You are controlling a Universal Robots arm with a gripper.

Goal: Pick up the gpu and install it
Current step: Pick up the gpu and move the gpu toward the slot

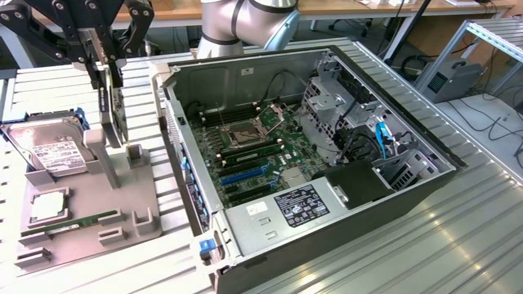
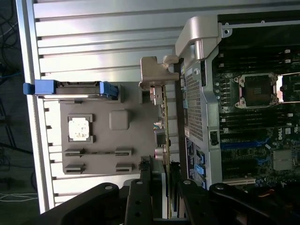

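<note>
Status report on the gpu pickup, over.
Gripper right at top of gpu, grip unconfirmed. Gpu upright at gray fixture, outside the case. Case open, motherboard exposed.

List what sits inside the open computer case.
Inside the computer case: motherboard, CPU socket, power supply, drive cage. Cage and supply hide the board beneath them.

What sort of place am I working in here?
Likely a robotics lab's PC-assembly bench: an open computer case on a slatted aluminium table, a grey parts fixture, desks behind.
</note>
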